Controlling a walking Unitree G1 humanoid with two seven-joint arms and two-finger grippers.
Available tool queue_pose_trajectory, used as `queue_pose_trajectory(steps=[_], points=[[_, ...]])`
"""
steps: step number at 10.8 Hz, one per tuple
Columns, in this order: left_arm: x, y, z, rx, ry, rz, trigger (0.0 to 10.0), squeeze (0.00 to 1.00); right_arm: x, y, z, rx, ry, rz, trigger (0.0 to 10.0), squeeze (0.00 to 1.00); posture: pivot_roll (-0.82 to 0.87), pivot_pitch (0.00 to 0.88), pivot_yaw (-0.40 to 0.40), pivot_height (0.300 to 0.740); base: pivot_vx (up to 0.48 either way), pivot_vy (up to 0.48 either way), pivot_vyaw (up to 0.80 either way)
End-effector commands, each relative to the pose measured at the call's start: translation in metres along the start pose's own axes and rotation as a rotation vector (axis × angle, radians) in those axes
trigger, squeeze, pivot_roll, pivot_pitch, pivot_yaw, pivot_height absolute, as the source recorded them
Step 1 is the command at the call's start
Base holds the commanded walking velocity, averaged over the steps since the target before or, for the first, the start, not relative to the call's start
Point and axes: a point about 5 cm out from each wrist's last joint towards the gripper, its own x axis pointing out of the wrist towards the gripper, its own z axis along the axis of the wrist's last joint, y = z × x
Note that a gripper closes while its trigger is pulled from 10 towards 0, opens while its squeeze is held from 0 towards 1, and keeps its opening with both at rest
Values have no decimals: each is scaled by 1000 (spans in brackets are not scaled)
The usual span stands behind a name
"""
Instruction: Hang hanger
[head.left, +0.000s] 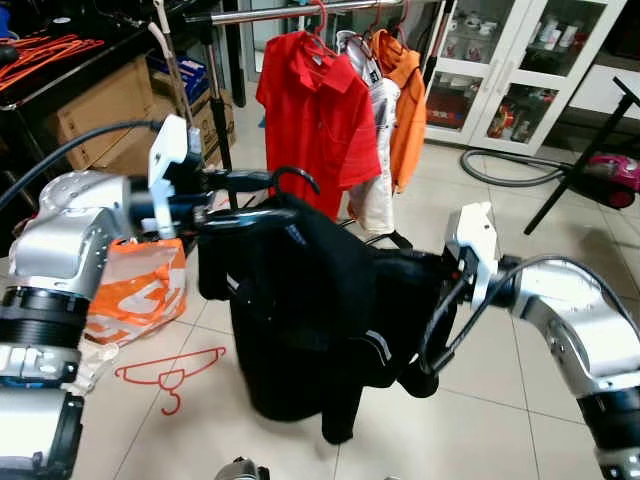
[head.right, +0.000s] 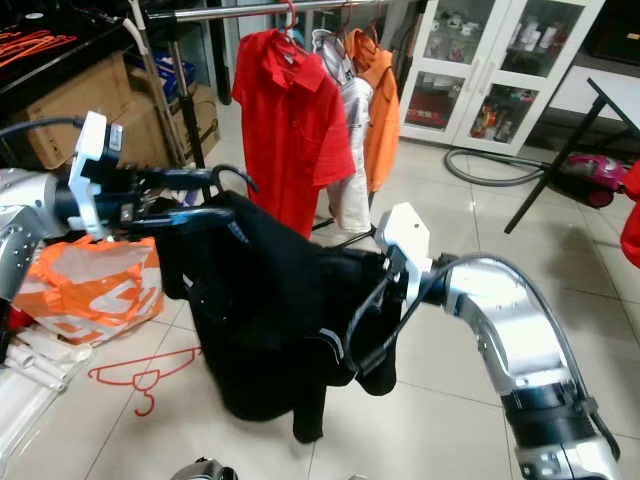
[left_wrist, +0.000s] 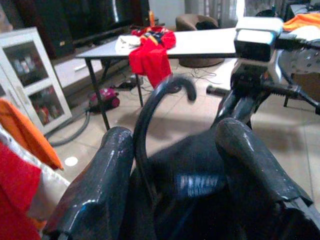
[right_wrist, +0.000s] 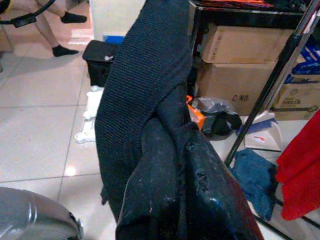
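Observation:
A black shirt (head.left: 300, 310) hangs on a black hanger whose hook (head.left: 297, 176) curls up well below the clothes rail (head.left: 300, 12). My left gripper (head.left: 243, 198) is shut on the hanger's neck; in the left wrist view the hook (left_wrist: 150, 120) rises between its two fingers (left_wrist: 100, 190). My right gripper (head.left: 425, 285) is shut on the shirt's far side, with the fabric (right_wrist: 145, 90) pinched between its fingers (right_wrist: 210, 200). On the rail hang a red shirt (head.left: 320, 110), a white one (head.left: 375, 150) and an orange one (head.left: 405, 100).
A red hanger (head.left: 170, 372) lies on the tiled floor by an orange bag (head.left: 140, 285). Cardboard boxes (head.left: 100, 110) stand at the left, a glass cabinet (head.left: 520, 60) and a vacuum cleaner (head.left: 615, 170) behind. A person's legs (right_wrist: 50, 25) are off to one side.

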Motion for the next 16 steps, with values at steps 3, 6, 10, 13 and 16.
queue_pose_trajectory(steps=[3,6,10,13,16], points=[[0,3,0,-2,-14,13,10000,0,-5,3,10,-16,-29,27,0,0,-80,1,-12,740,0,0,0],[-1,4,-2,-37,-36,19,10000,0,-8,4,9,-15,-13,41,0,0,-87,0,-13,740,0,0,0],[-1,3,-15,-146,-60,1,8157,0,-10,6,11,-11,-16,53,0,0,-89,3,-17,740,0,0,0],[4,0,-22,-188,-67,-18,9804,0,-8,9,14,-10,-27,69,0,0,-91,5,-17,740,0,0,0],[6,1,-26,-212,-67,-15,8000,0,-7,12,16,-10,-38,81,0,0,-94,3,-13,740,0,0,0]])
